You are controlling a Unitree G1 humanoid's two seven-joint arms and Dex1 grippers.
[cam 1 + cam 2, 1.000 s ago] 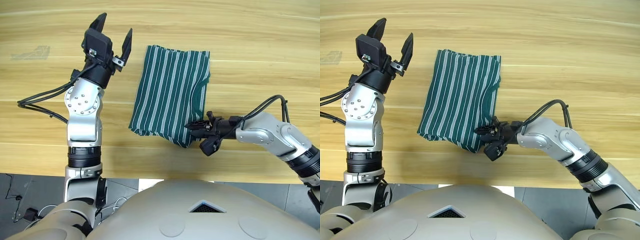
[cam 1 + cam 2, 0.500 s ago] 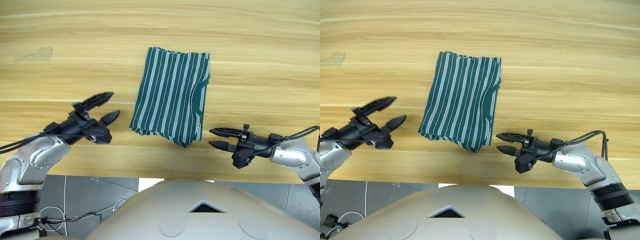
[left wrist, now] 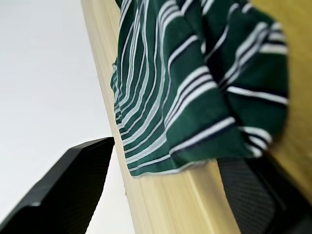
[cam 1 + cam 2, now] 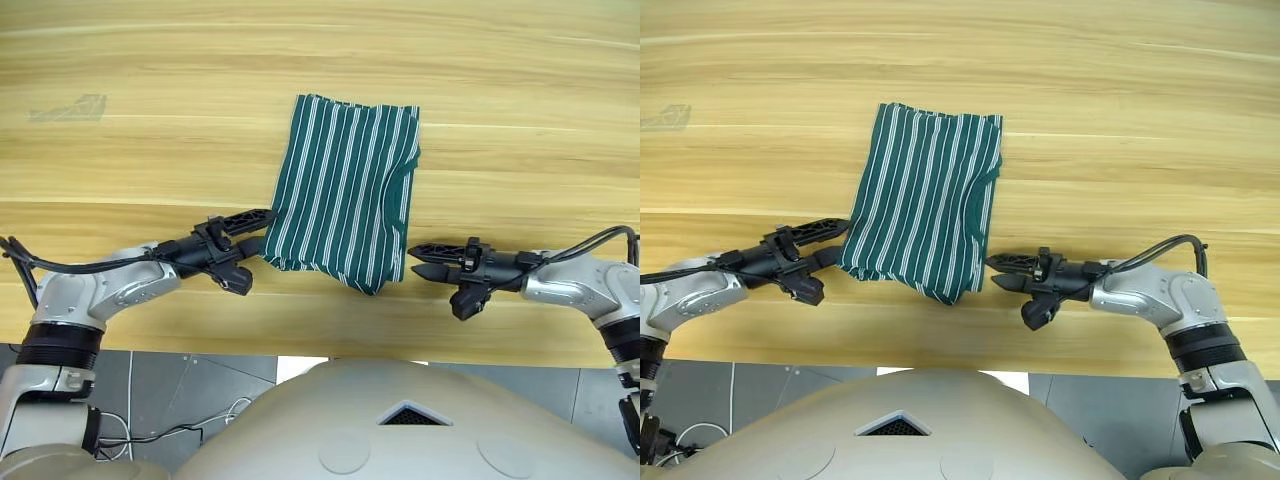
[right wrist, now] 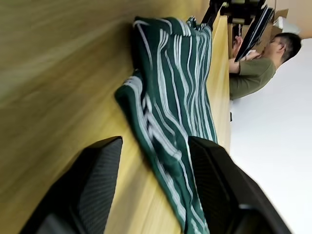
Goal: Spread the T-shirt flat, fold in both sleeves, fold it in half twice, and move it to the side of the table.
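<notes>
A: Where is the T-shirt (image 4: 345, 190) lying?

B: It is lying as a folded, striped rectangle on the table (image 4: 520, 120), its near end sitting close to the front edge. The left gripper (image 4: 260, 230) is resting low at the near left corner with its fingers spread, and the left wrist view is showing the cloth's corner between them. The right gripper (image 4: 412, 261) is hovering just beside the near right edge, its fingers likewise parted.

A: How is it going to handle?

B: Light and limp, I am guessing. The layers are probably going to slide or sag open unless each pinch is catching every thickness at a near corner, or the stack is being dragged flat.

A: And the surroundings?

B: Pale wooden planks are running smooth across the tabletop, likely offering little grip. Grey floor (image 4: 60, 385) is showing below the front edge.
</notes>
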